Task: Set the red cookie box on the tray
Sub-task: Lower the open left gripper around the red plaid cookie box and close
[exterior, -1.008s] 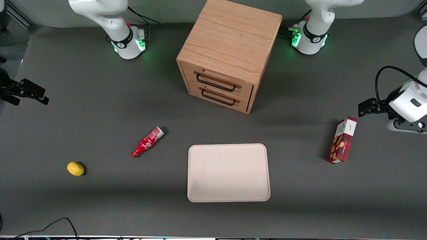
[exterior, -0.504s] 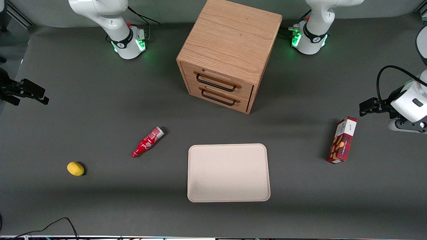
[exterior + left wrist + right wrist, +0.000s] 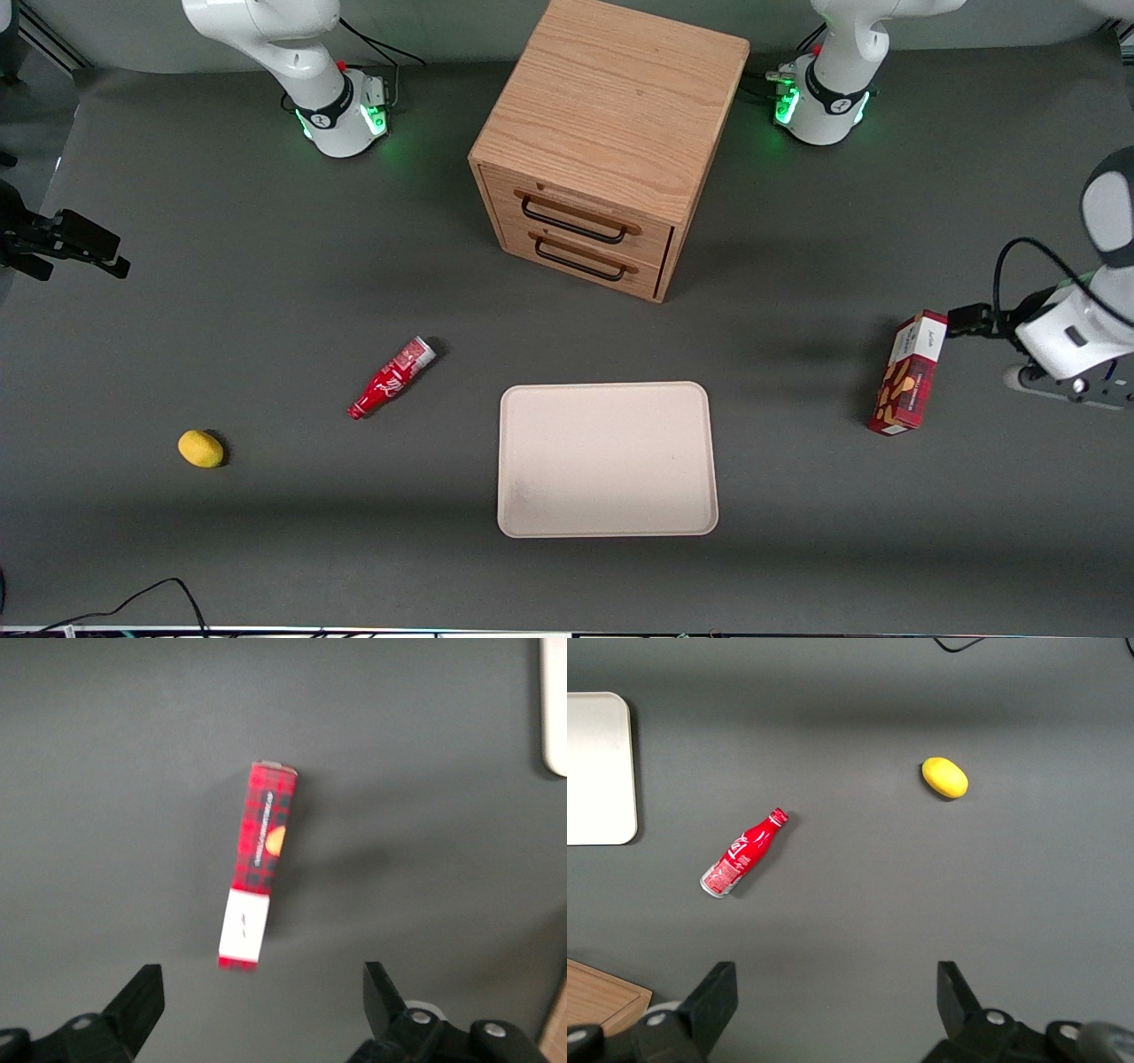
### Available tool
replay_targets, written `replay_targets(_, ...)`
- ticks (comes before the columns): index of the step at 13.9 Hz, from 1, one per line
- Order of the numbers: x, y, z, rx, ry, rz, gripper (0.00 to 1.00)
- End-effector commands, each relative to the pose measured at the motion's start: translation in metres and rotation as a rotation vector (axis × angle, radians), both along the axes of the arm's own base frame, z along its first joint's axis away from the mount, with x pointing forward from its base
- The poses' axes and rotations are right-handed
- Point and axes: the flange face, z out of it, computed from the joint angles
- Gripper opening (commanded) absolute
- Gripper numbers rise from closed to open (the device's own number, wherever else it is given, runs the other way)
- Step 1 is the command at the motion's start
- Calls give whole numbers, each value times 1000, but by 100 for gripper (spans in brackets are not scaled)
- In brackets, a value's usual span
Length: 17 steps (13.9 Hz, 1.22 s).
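Note:
The red cookie box lies flat on the dark table toward the working arm's end, plaid with a white end panel, apart from the tray. In the left wrist view the red cookie box lies lengthwise with its white panel nearest my fingers. The cream tray rests near the table's middle, in front of the drawer cabinet; one corner of the tray shows in the wrist view. My gripper hangs above the table just beside the box's white end, open, with nothing between its fingers.
A wooden two-drawer cabinet stands farther from the front camera than the tray. A small red bottle and a yellow lemon lie toward the parked arm's end.
My gripper has come down and moved nearer the front camera, closing in on the box's white end. The box and tray have not moved.

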Motion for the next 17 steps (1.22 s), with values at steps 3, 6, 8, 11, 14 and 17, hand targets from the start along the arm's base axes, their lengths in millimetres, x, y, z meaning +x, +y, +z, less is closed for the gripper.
replay_targets(3,-6,27,-75,-51,-51,-74,100)
replay_targets(6,-15,25,-111,-59,-56,-92,100)
replay_targets(8,-21,17,-135,-54,-76,-124,100)
replay_targets(11,-26,21,-175,-43,-109,-171,100)
replay_targets(14,-28,19,-197,-37,-121,-185,100)
replay_targets(17,-29,18,-203,-38,-115,-186,100)
